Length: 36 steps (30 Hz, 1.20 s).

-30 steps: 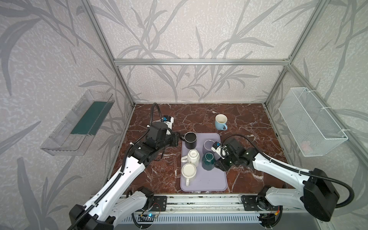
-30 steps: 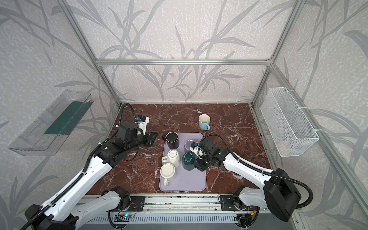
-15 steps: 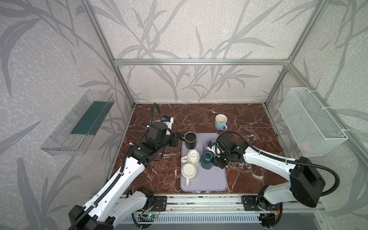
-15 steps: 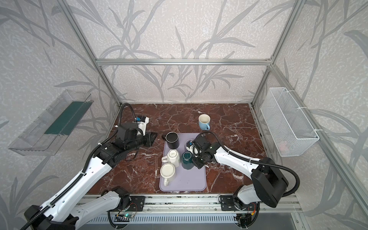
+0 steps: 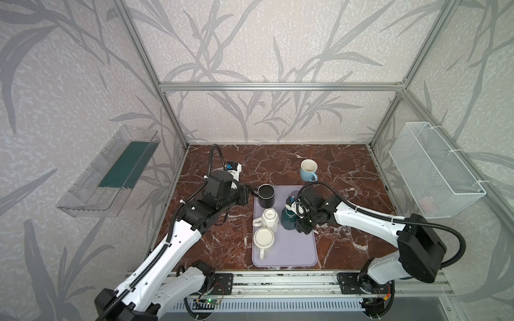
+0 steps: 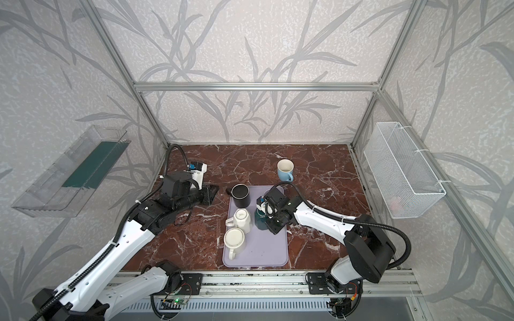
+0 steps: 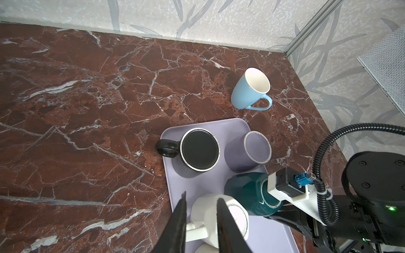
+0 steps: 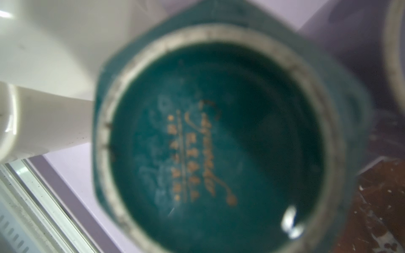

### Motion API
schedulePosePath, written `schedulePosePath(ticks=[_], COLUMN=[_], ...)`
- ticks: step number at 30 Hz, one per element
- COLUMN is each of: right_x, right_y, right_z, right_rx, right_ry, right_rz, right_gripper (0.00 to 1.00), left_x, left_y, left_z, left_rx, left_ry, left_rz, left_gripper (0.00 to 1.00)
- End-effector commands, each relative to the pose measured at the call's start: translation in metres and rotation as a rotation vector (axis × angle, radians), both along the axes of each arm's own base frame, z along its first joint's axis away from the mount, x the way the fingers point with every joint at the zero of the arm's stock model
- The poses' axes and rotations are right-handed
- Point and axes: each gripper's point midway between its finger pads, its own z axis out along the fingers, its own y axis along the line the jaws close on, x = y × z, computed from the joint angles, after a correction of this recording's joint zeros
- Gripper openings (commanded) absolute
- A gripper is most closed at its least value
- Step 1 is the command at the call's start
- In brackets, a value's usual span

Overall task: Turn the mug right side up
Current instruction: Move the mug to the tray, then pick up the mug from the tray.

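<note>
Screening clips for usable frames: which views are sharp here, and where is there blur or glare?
Right wrist view: the base of the teal mug fills the frame out of focus, gold lettering unreadable, one small glare spot near the rim. Left wrist view: sharp, the blue mug crisp, soft shadows on the tray. Both top views: evenly lit, in focus, no strong glare.

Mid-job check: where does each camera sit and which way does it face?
Top views: high above the front rail, looking down on the tray; left arm and right arm show.
Left wrist: on the left arm, facing the blue mug past the left gripper.
Right wrist: close on the teal mug base; no arm parts show.
Shared: both wrist views show the teal mug.
</note>
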Motion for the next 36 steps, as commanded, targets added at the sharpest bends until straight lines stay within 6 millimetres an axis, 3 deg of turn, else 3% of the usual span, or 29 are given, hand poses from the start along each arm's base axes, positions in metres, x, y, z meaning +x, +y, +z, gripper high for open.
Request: schedulePosePath(ticks=[1, 16, 19, 26, 31, 36], right_x=[-0.002, 0.009, 0.013, 0.012, 0.016, 0.018], right_y=[-0.007, 0.002, 0.006, 0.011, 0.016, 0.025], right_z=[-0.004, -0.004, -0.001, -0.007, 0.016, 0.058], right_rx=[-0.059, -0.042, -0.023, -0.033, 0.032, 0.166], right_ry=[0.018, -0.040, -0.048, -0.008, -0.053, -0.088], right_rz=[-0.015, -0.166, -0.186, -0.188, -0.187, -0.164], right_gripper=[0.27, 0.32, 0.28, 0.06, 0.02, 0.00], left_x=[-0.004, -0.007, -0.008, -0.010, -0.014, -0.016], left_y=[0.004, 0.005, 0.005, 0.006, 0.011, 0.012], left_z=[-0.001, -0.003, -0.003, -0.003, 0.000, 0.003], left_rx=[0.008, -0.003, -0.010, -0.014, -0.012, -0.019], left_ry=[0.003, 0.007, 0.005, 0.003, -0.008, -0.019], left_rz=[0.012, 0.017, 0.018, 0.020, 0.029, 0.033], left_gripper=[0.26, 0.27, 0.27, 0.27, 0.27, 0.27])
